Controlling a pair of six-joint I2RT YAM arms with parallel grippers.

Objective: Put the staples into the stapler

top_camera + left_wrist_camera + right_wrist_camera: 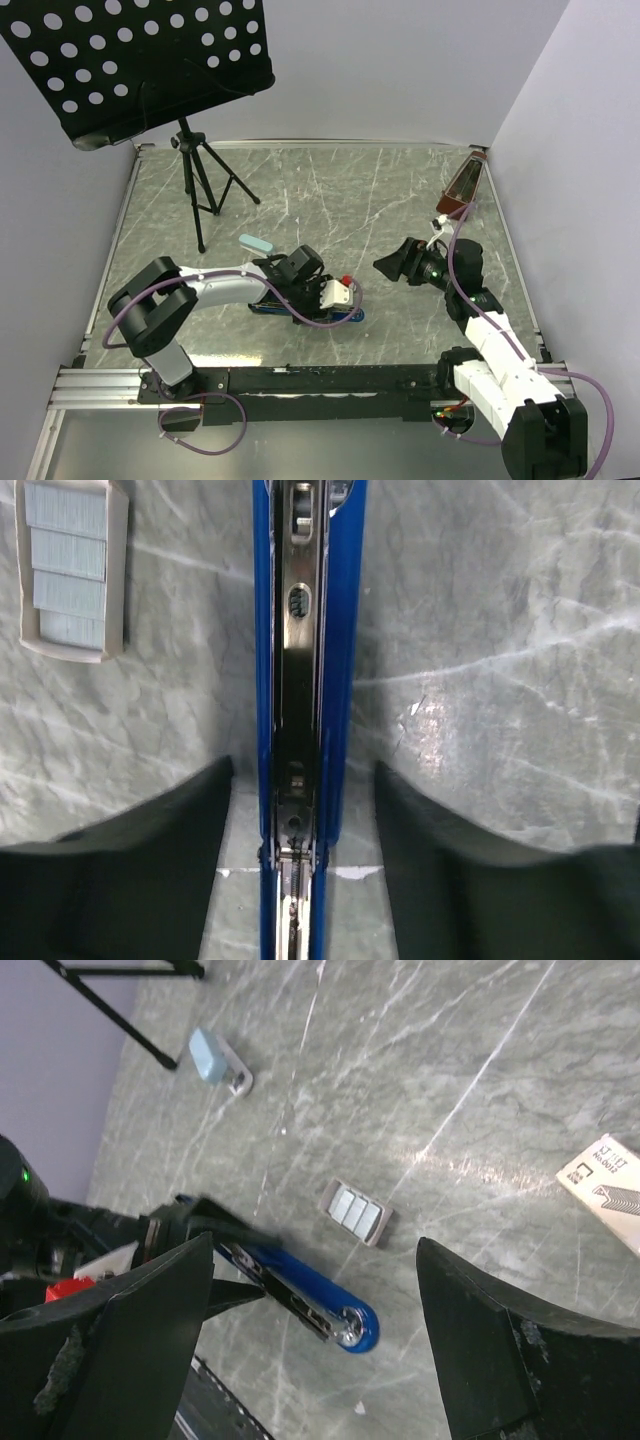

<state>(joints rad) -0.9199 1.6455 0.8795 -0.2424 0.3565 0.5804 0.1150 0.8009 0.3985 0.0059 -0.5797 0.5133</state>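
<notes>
Currently the tabletop carries all working parts. A music stand on a tripod occupies its far left corner, well apart from the work area.

Left gripper: partly open, straddling the stapler with one finger on each side. A thin gap shows on both sides, so nothing is clamped. This position probably serves to steady or re-seat the body so that it cannot slide during loading.

Right gripper: wide open and empty, hanging above the tabletop with the work area framed between its fingers. The wide setting suits a descent onto a small flat part.

Stapler: lies flat near the front edge, left of centre, lengthwise along the left gripper's axis. Its dark inner channel faces up between blue side walls, which suggests the top is swung open for loading. Whether the channel is already loaded cannot be determined.

Cardboard box: lies flat to the right, well apart from the stapler.

Staples: several silvery strips sit side by side in a pale tray, on the tabletop near the stapler but not touching it. Judged step: pick up a strip with the right gripper. Loading is not yet done.
</notes>
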